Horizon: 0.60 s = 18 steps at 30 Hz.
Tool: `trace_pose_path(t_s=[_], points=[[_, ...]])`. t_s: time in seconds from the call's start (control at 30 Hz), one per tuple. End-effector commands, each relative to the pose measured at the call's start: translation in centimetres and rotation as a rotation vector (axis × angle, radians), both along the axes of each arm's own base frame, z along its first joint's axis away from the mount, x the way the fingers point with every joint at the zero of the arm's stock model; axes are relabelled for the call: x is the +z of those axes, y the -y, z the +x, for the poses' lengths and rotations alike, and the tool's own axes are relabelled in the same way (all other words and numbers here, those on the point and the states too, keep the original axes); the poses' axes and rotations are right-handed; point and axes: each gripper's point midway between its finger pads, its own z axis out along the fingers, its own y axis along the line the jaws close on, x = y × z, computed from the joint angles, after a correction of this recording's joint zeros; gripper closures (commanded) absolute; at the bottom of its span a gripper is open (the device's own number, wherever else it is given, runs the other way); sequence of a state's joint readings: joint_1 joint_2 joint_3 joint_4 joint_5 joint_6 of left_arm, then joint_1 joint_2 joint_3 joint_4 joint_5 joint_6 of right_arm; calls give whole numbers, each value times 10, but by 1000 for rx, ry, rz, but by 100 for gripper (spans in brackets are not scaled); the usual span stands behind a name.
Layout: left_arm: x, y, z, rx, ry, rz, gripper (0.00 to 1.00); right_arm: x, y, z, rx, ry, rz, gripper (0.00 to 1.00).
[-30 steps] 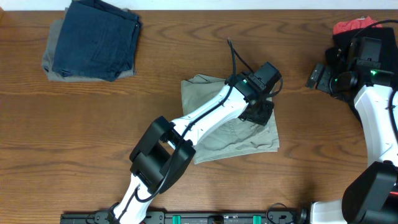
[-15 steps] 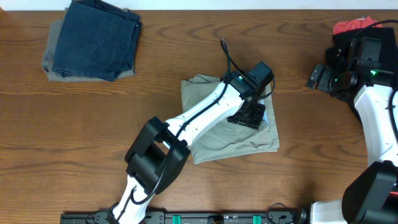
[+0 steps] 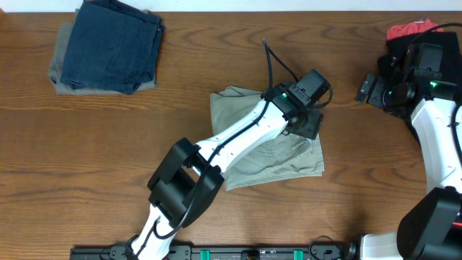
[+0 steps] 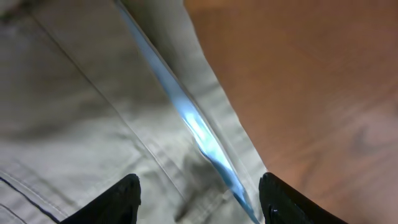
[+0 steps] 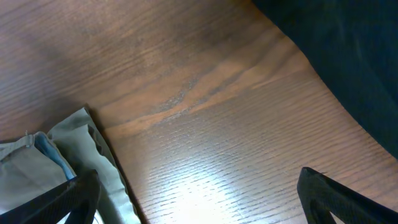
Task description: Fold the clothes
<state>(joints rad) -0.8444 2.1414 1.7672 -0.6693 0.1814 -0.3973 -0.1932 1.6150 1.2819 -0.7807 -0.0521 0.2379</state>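
Note:
Folded khaki-beige shorts point(image 3: 271, 159) lie at the table's middle. My left gripper point(image 3: 309, 126) hovers over their far right corner, open and empty. In the left wrist view the shorts point(image 4: 81, 118) fill the left, with a light blue strip point(image 4: 199, 134) along their edge, between the open fingers point(image 4: 199, 199). My right gripper point(image 3: 368, 90) is open and empty at the far right; its view shows bare wood between the fingers point(image 5: 199, 199) and the shorts' edge point(image 5: 74, 143) at left. A folded stack with navy denim point(image 3: 112, 43) on top of a grey piece point(image 3: 61, 61) sits at the far left.
A red piece point(image 3: 404, 30) and dark cloth point(image 3: 404, 65) lie at the far right behind the right arm. The dark cloth also shows at the upper right of the right wrist view point(image 5: 348, 56). The left arm stretches across the shorts from the front edge.
The left gripper was further left over the shorts half a second ago, then lifted back toward the far right corner. The right arm has not moved.

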Motion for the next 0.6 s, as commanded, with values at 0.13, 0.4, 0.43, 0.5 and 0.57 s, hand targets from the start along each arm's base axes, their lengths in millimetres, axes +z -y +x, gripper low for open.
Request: trace_pose_path(t_s=[0.13,0.4,0.43,0.5,0.57], points=[[-48,-15,13,59,8,126,37,5,2,3,-15,14,0,1],[-55,-12,6,52,-34,111,37,5,2,3,-15,14,0,1],[-55,-10,2,45,-47,105,37,5,2,3,-15,14,0,1],[-55,-7,-4,32,-68,97,37,5,2,3,-15,14,0,1],[-56,-5,-11,30,-84,101,40,5,2,3,-15,14,0,1]])
